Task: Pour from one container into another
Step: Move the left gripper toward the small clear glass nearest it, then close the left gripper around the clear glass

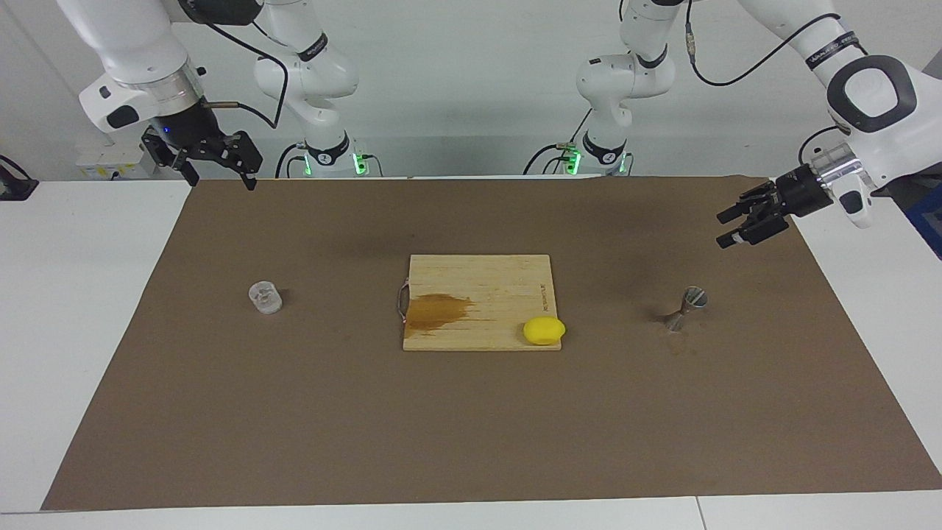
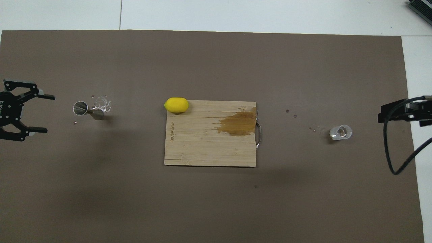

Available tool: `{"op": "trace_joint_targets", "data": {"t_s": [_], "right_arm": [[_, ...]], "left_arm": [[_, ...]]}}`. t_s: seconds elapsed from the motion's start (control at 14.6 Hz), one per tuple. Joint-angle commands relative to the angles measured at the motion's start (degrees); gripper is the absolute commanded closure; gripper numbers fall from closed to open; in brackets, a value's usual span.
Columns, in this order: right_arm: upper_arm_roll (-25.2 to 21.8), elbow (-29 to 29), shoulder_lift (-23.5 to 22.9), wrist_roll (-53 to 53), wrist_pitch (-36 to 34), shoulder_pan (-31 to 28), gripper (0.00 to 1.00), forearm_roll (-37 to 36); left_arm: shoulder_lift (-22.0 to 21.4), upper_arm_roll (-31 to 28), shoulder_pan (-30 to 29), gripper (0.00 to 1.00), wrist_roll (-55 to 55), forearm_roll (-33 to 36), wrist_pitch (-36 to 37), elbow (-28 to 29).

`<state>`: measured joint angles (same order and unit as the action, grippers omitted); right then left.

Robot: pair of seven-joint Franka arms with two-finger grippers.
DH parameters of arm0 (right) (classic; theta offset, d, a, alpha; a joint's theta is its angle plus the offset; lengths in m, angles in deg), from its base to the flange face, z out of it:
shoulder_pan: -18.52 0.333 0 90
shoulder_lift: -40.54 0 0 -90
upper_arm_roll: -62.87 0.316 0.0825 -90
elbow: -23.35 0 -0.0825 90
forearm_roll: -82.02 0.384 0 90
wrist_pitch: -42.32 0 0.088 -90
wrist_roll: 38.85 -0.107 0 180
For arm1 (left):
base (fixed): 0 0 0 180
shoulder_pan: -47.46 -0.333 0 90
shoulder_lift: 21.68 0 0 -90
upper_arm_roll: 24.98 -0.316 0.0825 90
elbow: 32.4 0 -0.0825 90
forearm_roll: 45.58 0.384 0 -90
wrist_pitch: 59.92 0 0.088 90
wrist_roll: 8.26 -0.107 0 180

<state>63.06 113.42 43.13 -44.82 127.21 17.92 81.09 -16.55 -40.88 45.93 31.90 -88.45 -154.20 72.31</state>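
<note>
The small clear glass cup [image 1: 265, 297] [image 2: 341, 132] stands upright on the brown mat toward the right arm's end of the table. The silver hourglass jigger [image 1: 684, 308] [image 2: 84, 110] stands upright toward the left arm's end. My left gripper [image 1: 726, 229] [image 2: 48, 113] hangs open in the air over the mat's edge, slanting down with its fingers pointing toward the jigger and well apart from it. My right gripper [image 1: 221, 179] [image 2: 388, 114] waits open above the mat's corner by its base, away from the cup. Neither gripper holds anything.
A wooden cutting board [image 1: 478, 280] [image 2: 202, 148] lies mid-mat with a brown wet stain [image 1: 438, 309] and a metal handle. A yellow lemon [image 1: 544, 330] [image 2: 176, 104] sits on its corner. A few droplets [image 2: 291, 113] dot the mat near the cup.
</note>
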Motion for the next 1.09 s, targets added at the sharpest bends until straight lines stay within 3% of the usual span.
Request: {"op": "trace_joint_targets", "data": {"t_s": [0.0, 0.27, 0.68, 1.03], "right_arm": [[0.33, 0.72, 0.84, 1.40, -0.08, -0.64, 0.00, 0.49], [0.33, 0.72, 0.84, 1.40, -0.08, -0.64, 0.00, 0.40], [0.33, 0.72, 0.84, 1.40, -0.08, -0.64, 0.00, 0.49], [0.33, 0.72, 0.84, 1.40, -0.08, -0.64, 0.00, 0.49]], "left_arm": [[-7.75, 0.25, -0.48, 0.00, 12.10, -10.17, -14.20, 14.34], [-8.30, 0.51, -0.84, 0.00, 18.36, -22.85, -25.84, 23.16], [-1.18, 0.69, -1.02, 0.00, 20.75, -30.33, -25.51, 23.61], [-0.12, 0.69, -0.32, 0.00, 20.23, -33.93, -26.21, 25.81]]}}
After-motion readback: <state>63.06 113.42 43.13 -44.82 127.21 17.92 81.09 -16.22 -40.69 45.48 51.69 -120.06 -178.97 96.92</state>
